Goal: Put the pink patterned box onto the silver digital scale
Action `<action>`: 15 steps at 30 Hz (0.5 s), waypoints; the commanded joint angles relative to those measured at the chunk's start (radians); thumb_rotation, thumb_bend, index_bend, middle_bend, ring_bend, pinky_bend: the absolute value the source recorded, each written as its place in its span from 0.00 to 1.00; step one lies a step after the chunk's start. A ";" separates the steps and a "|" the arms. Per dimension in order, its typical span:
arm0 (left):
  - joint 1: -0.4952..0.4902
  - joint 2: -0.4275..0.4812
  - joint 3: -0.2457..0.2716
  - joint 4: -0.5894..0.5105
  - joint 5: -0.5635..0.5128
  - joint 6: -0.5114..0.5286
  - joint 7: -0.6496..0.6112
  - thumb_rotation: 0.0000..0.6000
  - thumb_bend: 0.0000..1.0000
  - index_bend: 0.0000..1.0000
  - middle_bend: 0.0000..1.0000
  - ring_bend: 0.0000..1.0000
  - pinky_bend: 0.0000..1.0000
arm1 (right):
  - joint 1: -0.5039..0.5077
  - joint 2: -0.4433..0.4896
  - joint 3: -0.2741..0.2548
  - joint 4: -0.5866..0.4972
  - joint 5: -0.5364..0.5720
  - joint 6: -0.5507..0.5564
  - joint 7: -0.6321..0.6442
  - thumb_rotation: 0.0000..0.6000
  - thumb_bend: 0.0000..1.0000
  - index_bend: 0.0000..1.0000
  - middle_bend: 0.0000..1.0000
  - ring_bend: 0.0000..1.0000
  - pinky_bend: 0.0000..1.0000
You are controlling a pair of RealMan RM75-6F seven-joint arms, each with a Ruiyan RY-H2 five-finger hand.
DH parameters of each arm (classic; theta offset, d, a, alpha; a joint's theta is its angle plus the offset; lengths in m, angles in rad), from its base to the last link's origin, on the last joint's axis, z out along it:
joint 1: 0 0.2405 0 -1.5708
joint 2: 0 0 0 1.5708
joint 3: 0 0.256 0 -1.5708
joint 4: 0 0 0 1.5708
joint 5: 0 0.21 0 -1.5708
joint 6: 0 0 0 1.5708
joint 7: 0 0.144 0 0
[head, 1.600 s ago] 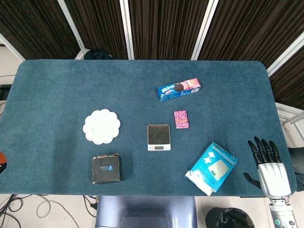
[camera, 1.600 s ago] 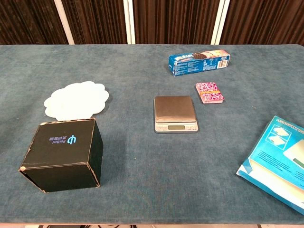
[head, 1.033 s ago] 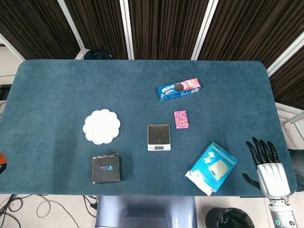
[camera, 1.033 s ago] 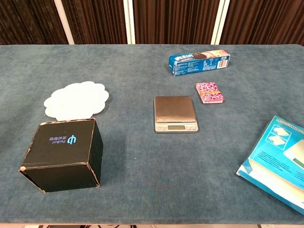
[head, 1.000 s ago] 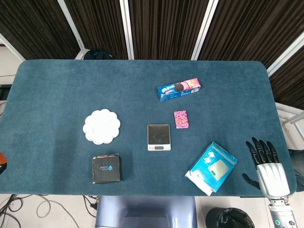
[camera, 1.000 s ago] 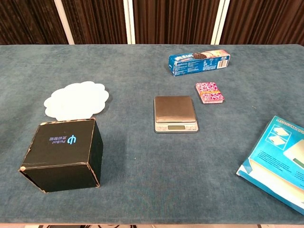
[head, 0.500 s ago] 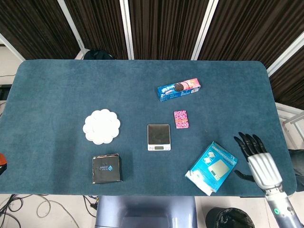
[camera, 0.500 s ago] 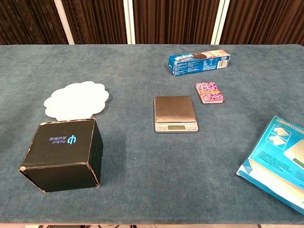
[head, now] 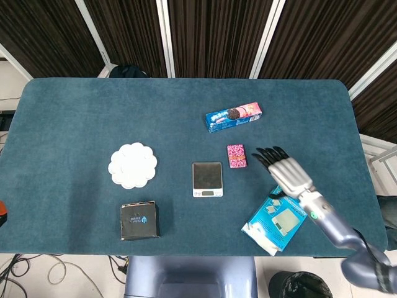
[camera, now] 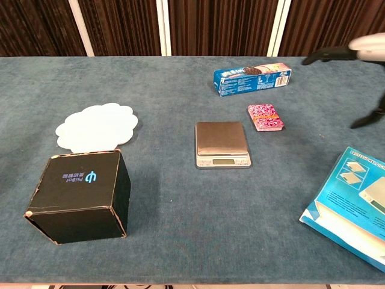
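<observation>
— Where's the pink patterned box (head: 236, 155)?
— Center-right of frame, on the tabletop (head: 93, 118), just right of the silver digital scale (head: 206, 179).
— My right hand (head: 284, 168)?
— Fingers spread, empty, right of the box.

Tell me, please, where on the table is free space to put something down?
Bare cloth lies along the far edge behind the cookie pack, on the whole left end beyond the white plate, and between the black box and the blue carton. It is crowded around the scale, pink box and right hand.
</observation>
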 commanded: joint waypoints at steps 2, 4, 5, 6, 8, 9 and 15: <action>0.001 0.001 -0.001 0.001 -0.004 -0.001 -0.003 1.00 0.66 0.05 0.00 0.00 0.00 | 0.132 -0.107 0.039 0.083 0.210 -0.111 -0.159 1.00 0.19 0.00 0.00 0.00 0.00; 0.001 0.003 -0.003 0.001 -0.007 -0.002 -0.006 1.00 0.66 0.05 0.00 0.00 0.00 | 0.177 -0.139 0.038 0.120 0.290 -0.131 -0.203 1.00 0.19 0.00 0.00 0.00 0.00; 0.002 0.003 -0.003 0.001 -0.009 -0.001 -0.007 1.00 0.66 0.05 0.00 0.00 0.00 | 0.194 -0.150 0.037 0.134 0.324 -0.138 -0.216 1.00 0.19 0.00 0.00 0.00 0.00; 0.002 0.004 -0.004 0.001 -0.010 -0.001 -0.009 1.00 0.66 0.05 0.00 0.00 0.00 | 0.209 -0.160 0.034 0.147 0.357 -0.143 -0.226 1.00 0.19 0.00 0.00 0.00 0.00; 0.004 0.006 -0.004 0.002 -0.011 0.001 -0.011 1.00 0.66 0.05 0.00 0.00 0.00 | 0.235 -0.177 0.027 0.174 0.413 -0.152 -0.240 1.00 0.19 0.00 0.00 0.00 0.00; 0.005 0.007 -0.004 0.001 -0.012 0.002 -0.012 1.00 0.66 0.05 0.00 0.00 0.00 | 0.246 -0.185 0.023 0.187 0.436 -0.155 -0.245 1.00 0.19 0.00 0.00 0.00 0.00; 0.009 0.008 -0.006 -0.001 -0.015 0.007 -0.015 1.00 0.66 0.05 0.00 0.00 0.00 | 0.281 -0.224 -0.012 0.263 0.495 -0.153 -0.257 1.00 0.19 0.00 0.00 0.00 0.00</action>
